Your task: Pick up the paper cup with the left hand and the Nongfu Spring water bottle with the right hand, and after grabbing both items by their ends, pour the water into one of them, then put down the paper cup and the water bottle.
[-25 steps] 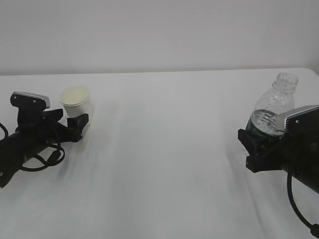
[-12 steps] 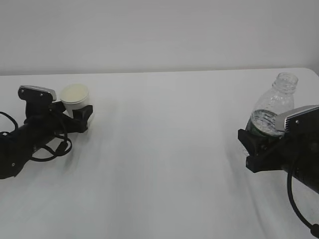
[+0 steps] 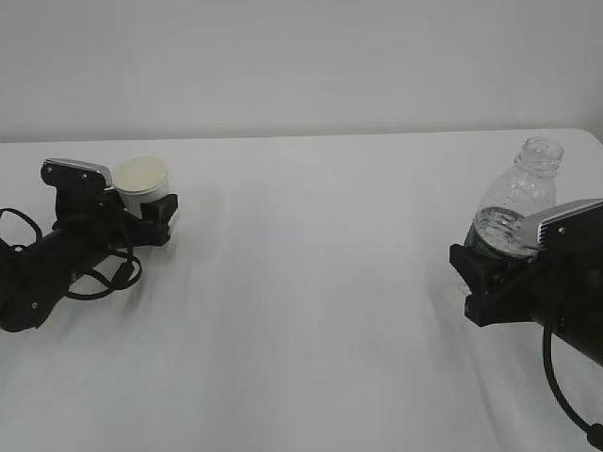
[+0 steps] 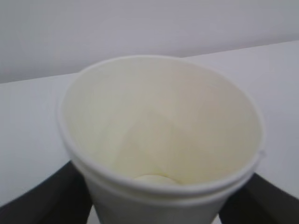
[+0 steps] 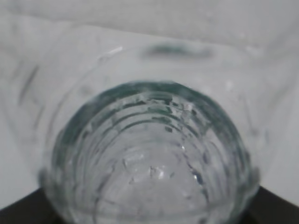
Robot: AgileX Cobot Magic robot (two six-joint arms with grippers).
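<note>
Left tool (image 3: 151, 215): black, two-fingered, low over the left of the white bench (image 3: 311, 282); its fingers flanked the base of the cup (image 3: 143, 184), but the views did not settle whether they pressed on it or stood slightly apart.
Cup: white paper, rolled rim, cream inside; stood near upright between those fingers at the far left of the bench. In the left wrist view the cup (image 4: 161, 140) filled the frame, showing no liquid inside, with dark fingers (image 4: 51, 198) at both lower corners.
Right tool (image 3: 490, 273): black, at the right edge, closed on the lower part of the bottle (image 3: 516, 207).
Bottle: clear, ribbed, capless, leaning slightly with neck up; water (image 3: 495, 226) lay low inside, above a dark green band.
Right wrist view: bottle (image 5: 149, 154) seen close and blurred through its ribs.
</note>
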